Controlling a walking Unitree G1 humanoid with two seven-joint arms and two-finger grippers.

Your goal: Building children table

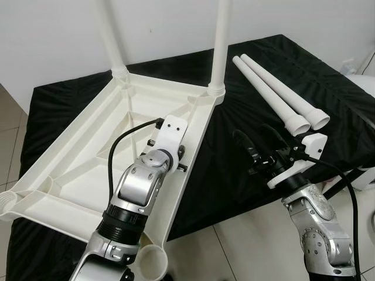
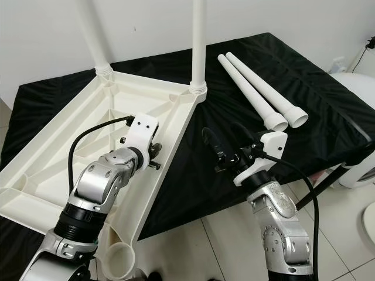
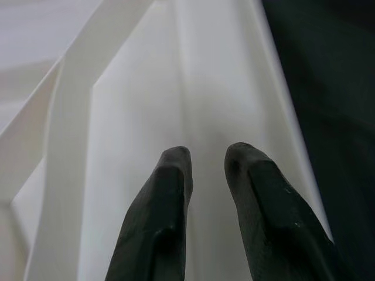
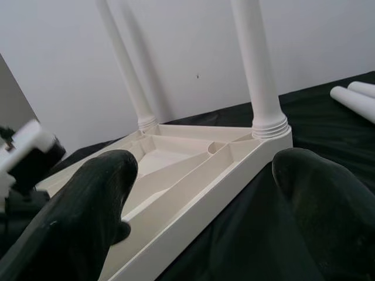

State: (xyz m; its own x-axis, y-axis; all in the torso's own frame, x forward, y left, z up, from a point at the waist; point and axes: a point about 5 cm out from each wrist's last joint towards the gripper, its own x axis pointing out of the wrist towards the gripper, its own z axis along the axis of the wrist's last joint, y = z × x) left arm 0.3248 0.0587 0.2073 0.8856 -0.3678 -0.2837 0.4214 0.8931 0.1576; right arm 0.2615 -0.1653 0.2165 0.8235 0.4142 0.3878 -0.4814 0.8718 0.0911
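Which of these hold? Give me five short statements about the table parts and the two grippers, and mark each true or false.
1. Two legs already stand upright in the upturned table top. True.
2. The two loose legs lie on the floor. False: they lie side by side on the black cloth.
3. The right gripper holds a leg. False: its fingers are open and hold nothing, over the cloth beside the table top.
4. The left gripper is over the table top's ribbed underside. True.
5. The near corner socket already has a leg in it. False: it is an open, empty socket.
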